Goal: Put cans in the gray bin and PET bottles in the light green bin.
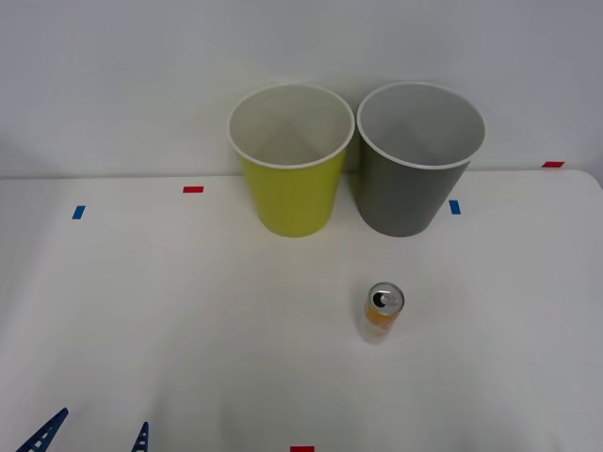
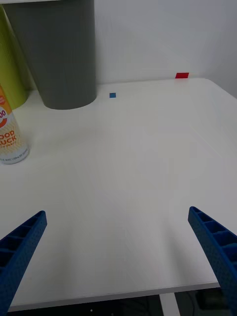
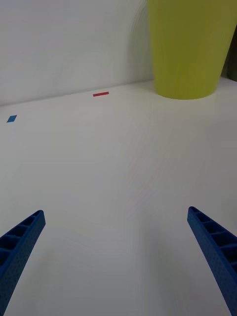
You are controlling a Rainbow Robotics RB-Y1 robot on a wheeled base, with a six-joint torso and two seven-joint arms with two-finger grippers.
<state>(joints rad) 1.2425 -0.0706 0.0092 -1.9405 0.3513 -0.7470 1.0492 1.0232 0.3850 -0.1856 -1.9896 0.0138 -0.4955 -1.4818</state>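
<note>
Front: can upright on the white surface, near the gray bin; green bin just left of it; left gripper at near edge.
Right wrist: right gripper, jaws apart, can beyond.
Left wrist: jaws apart, bare surface, green bin ahead.

The tall round yellow-green plastic bin is showing a white rim; the dark gray plastic bin a pale one. The slim orange-and-pale-yellow metal can is showing a silver top.
</note>
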